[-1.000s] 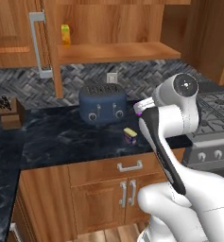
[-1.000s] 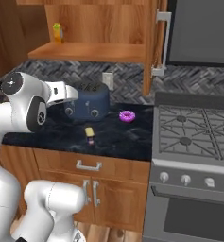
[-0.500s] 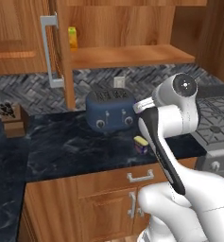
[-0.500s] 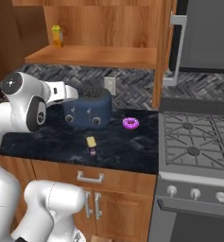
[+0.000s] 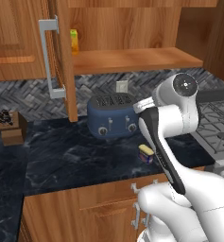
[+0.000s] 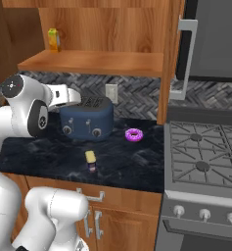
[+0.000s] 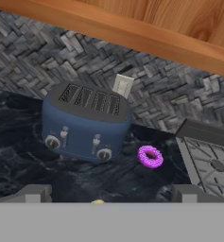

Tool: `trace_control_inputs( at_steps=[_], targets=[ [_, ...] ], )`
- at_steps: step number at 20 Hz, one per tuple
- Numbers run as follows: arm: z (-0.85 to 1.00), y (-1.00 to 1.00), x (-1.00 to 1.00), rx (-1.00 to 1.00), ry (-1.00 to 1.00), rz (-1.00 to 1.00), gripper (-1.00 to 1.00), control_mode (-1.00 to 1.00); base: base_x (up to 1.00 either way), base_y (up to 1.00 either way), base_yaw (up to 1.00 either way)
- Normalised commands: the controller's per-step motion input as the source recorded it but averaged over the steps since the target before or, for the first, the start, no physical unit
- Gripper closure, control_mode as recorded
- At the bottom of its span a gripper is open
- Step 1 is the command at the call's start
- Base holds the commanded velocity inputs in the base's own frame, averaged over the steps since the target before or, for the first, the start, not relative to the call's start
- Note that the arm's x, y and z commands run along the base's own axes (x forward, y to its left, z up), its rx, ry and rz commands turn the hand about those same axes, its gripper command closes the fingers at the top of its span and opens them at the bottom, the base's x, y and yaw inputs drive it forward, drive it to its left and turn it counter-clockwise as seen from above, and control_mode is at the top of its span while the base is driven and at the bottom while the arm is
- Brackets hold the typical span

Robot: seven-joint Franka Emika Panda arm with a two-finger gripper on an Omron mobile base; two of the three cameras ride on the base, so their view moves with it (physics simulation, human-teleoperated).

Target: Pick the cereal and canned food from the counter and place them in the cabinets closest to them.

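The canned food (image 6: 90,160) stands upright on the dark marbled surface (image 6: 39,152), just in front of the blue toaster (image 6: 86,119) and near the front edge; in the left base view the can (image 5: 146,153) sits beside the arm's forearm, and in the hand view only a sliver of its yellow top (image 7: 98,203) peeks above the bottom edge. The cereal cannot be made out in any view.

Since the earlier frames the whole picture has shifted in both base views: the toaster and the can now sit further toward the stove side of the left view, and things sit lower and larger in the right view, so the base has moved, not the things. The can keeps its place against the toaster, and the doughnut stays to the toaster's side toward the stove (image 6: 205,162).

The gripper (image 7: 108,196) stays wide open and holds nothing; its two grey fingertips (image 7: 35,193) stand far apart at the bottom of the hand view, pointed at the toaster front. In the right base view the hand reaches level toward the toaster top, much as before.

Above, the open wooden cabinets (image 5: 132,59) show a plank shelf carrying a slim yellow container (image 5: 74,41) at its far end, beside a door with a long silver bar handle (image 5: 48,57). A knife block (image 5: 9,130) stands on the surface, well apart from the toaster.
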Motion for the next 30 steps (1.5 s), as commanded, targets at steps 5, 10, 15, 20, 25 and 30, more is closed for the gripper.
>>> trace_control_inputs(
  at_steps=[5, 10, 15, 20, 25, 30],
  targets=[
    [0.0, 0.0, 0.0, 0.0, 0.0, 0.0, -1.0, 1.0, 0.4, 0.01, 0.0],
    [0.0, 0.0, 0.0, 0.0, 0.0, 0.0, -1.0, 1.0, 0.23, 0.0, 0.0],
    [0.0, 0.0, 0.0, 0.0, 0.0, 0.0, -1.0, -1.0, 0.0, 0.0, 0.0],
    [-0.25, -0.01, 0.03, 0.0, 0.05, 0.0, -1.0, -1.0, 0.0, 0.0, 0.0],
    [-0.32, -0.03, 0.05, 0.0, 0.04, 0.03, -1.0, -1.0, 0.0, 0.0, 0.0],
    [-0.31, -0.05, 0.05, 0.0, 0.03, 0.04, -1.0, -1.0, 0.0, 0.0, 0.0]
  ],
)
